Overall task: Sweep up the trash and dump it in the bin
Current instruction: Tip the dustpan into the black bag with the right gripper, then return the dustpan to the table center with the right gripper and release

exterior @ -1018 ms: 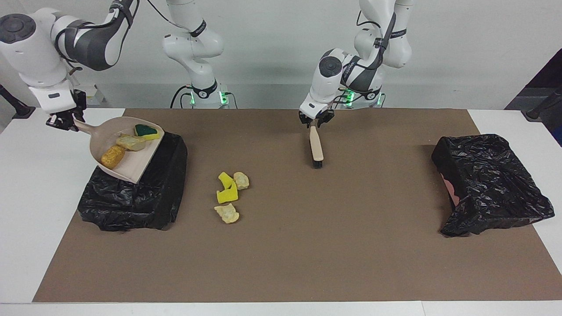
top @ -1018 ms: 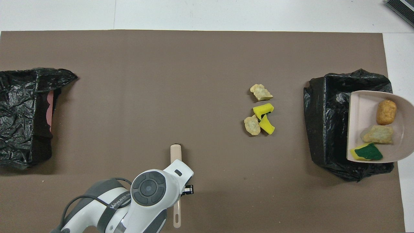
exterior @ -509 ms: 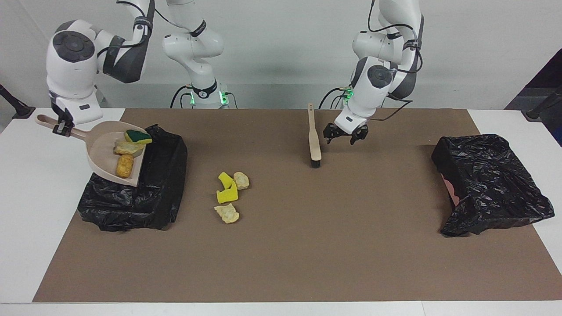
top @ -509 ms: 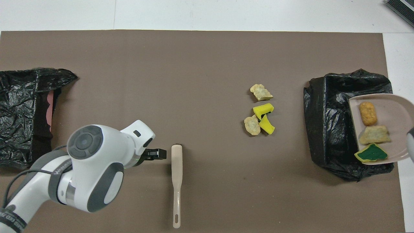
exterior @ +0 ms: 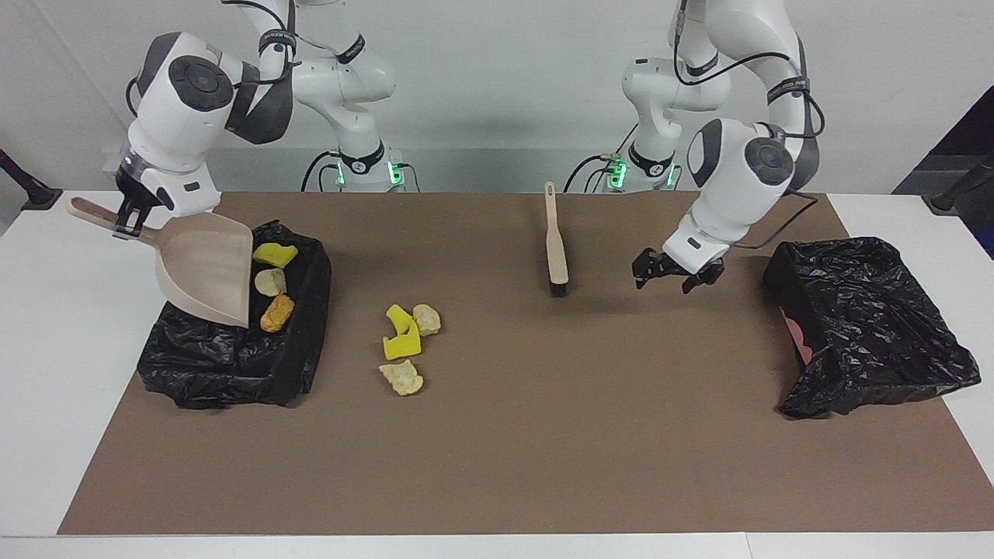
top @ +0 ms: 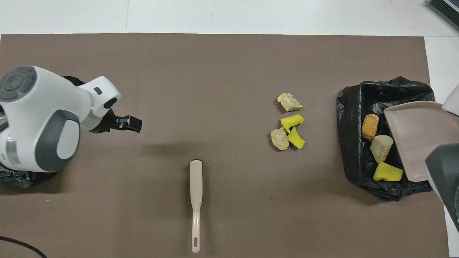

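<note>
My right gripper (exterior: 128,223) is shut on the handle of the beige dustpan (exterior: 206,268), which tilts steeply over the black-lined bin (exterior: 225,357) at the right arm's end. Three trash pieces lie in that bin: yellow (exterior: 275,254), cream (exterior: 269,282) and orange-brown (exterior: 276,312). Several more trash chunks (exterior: 404,341), yellow and cream, lie on the brown mat beside the bin. The beige brush (exterior: 556,248) lies flat on the mat, nothing holding it. My left gripper (exterior: 674,272) hangs open over the mat beside the brush, toward the left arm's end.
A second black-lined bin (exterior: 862,310) stands at the left arm's end of the table. From overhead the left arm covers most of it, and the dustpan (top: 412,136) covers part of the bin (top: 353,150) holding the trash. White table borders the mat (exterior: 543,450).
The left gripper opened, let go of the brush and swung toward the left arm's end. The right gripper tipped the dustpan, and three pieces slid off it into the bin.
</note>
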Robot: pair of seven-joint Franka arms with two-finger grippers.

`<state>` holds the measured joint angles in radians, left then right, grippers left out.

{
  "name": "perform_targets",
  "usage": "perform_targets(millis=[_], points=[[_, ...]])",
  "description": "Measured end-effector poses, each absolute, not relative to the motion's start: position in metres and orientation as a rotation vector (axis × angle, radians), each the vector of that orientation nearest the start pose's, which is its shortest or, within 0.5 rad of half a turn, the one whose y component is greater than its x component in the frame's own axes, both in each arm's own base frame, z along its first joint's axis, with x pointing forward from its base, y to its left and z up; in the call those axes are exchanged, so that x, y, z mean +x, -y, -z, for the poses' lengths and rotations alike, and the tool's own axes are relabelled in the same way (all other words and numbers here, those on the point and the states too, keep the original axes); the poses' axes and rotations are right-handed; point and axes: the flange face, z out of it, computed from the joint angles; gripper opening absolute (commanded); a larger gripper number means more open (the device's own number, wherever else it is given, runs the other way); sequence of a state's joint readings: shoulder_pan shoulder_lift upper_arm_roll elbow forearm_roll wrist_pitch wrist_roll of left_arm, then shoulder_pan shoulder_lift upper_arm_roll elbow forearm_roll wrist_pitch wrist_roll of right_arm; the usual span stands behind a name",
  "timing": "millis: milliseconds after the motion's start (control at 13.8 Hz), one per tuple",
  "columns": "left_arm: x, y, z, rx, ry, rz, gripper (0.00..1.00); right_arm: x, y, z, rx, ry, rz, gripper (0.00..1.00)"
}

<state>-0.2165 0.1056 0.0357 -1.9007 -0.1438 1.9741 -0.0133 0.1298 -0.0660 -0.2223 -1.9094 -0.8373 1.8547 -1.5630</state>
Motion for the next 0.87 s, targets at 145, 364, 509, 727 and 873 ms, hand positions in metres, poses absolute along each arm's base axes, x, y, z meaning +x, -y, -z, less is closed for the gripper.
perform_targets(millis=[145,364,509,727,873], points=[[0.58,0.077,-0.464,-3.264,-0.165,-0.083,1.0,0.542,0.101,-0.551,1.608,-1.882,0.769,0.0],[0.581,0.037,-0.491,-3.249,-0.176,-0.111,1.0,0.535,0.079,-0.576,1.662,-1.818,0.819,0.0],[0.58,0.032,-0.518,-3.212,-0.206,-0.13,1.0,0.524,0.054,-0.603,1.76,-1.727,0.831,0.0],[0.574,0.033,-0.56,-3.181,-0.232,-0.104,1.0,0.51,-0.001,-0.622,1.97,-1.545,0.724,0.0],[0.566,0.032,-0.58,-3.165,-0.239,-0.077,1.0,0.502,-0.047,-0.615,2.139,-1.438,0.604,0.0]])
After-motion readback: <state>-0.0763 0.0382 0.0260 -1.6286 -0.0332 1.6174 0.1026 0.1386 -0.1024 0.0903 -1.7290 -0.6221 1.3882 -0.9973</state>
